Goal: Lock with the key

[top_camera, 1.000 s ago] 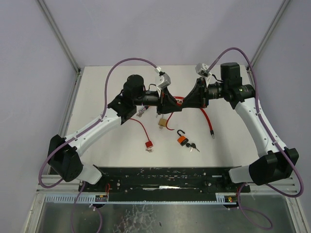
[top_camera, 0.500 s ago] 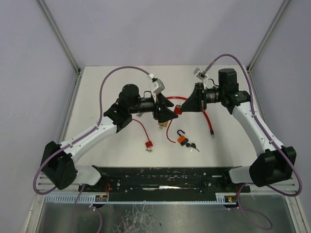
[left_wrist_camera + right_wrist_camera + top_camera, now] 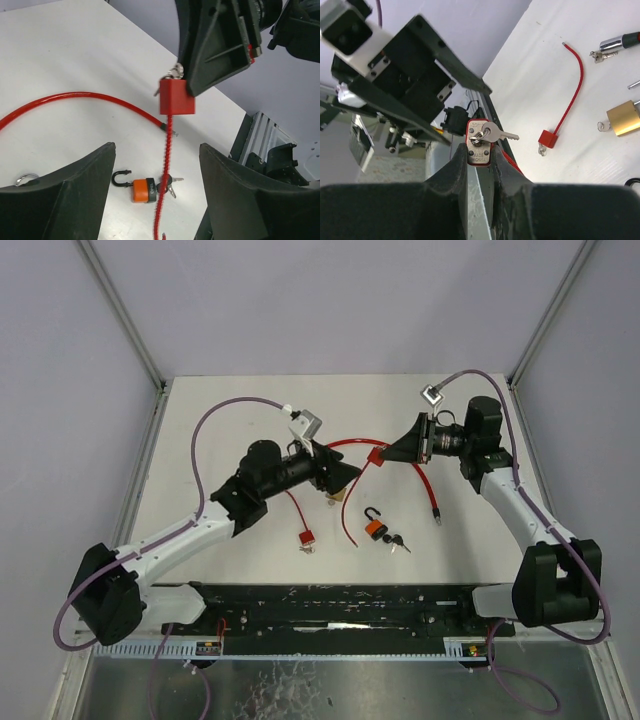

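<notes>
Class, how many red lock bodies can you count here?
2. One red lock body is clamped in the right end effector; the other red body lies on the table. Others may be hidden.

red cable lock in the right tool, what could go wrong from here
1. The right tool pinches the red lock by one end only, and the left tool is open and apart from it. Turning the key may twist the lock loose.
2. The red cable hangs down near the orange padlock, so moving the lock could drag that padlock along.
</notes>
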Motion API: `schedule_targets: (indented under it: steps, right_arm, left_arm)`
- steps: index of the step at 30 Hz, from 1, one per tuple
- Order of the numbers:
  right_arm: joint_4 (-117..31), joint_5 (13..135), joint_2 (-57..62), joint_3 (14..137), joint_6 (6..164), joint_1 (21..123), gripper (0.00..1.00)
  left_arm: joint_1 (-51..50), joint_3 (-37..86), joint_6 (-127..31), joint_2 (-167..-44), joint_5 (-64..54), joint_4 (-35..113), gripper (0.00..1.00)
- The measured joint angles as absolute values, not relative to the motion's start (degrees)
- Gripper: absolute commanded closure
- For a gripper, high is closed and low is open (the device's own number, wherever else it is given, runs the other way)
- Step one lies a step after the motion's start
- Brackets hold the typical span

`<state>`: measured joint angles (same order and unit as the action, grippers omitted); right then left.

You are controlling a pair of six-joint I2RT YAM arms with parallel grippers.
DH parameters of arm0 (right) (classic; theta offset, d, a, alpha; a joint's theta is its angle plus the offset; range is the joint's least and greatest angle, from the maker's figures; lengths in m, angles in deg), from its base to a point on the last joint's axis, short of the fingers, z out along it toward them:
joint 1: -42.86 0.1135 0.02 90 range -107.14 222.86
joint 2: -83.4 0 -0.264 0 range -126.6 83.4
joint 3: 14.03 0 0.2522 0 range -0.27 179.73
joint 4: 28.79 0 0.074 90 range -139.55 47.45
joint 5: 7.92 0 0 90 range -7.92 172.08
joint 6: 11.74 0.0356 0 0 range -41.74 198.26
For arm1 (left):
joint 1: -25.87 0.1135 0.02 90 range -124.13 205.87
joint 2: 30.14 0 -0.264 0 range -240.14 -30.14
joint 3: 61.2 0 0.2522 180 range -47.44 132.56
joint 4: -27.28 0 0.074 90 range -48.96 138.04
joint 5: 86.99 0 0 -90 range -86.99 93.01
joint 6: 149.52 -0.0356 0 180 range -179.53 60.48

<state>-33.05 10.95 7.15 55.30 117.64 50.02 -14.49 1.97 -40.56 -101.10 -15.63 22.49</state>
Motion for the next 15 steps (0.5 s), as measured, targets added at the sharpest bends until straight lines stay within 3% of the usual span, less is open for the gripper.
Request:
schedule_targets:
  steps: [6,9,15]
  right_arm:
    - [-27.94,13.05,5.25,53.83,126.91,49.59,1.00]
    - [-27.79,13.90,4.79,53.83,128.31,49.54,1.00]
    - [-28.29,14.23,4.71,53.83,128.61,49.45,1.00]
  left_arm:
    - [-19.62,3.04,-40.00,-105.19,-7.82,21.27,0.47]
    - [-20.39,4.11,-39.76,-107.79,-6.10,21.31,0.57]
    - [-20.65,7.65,-39.69,-111.57,-3.63,22.80,0.66]
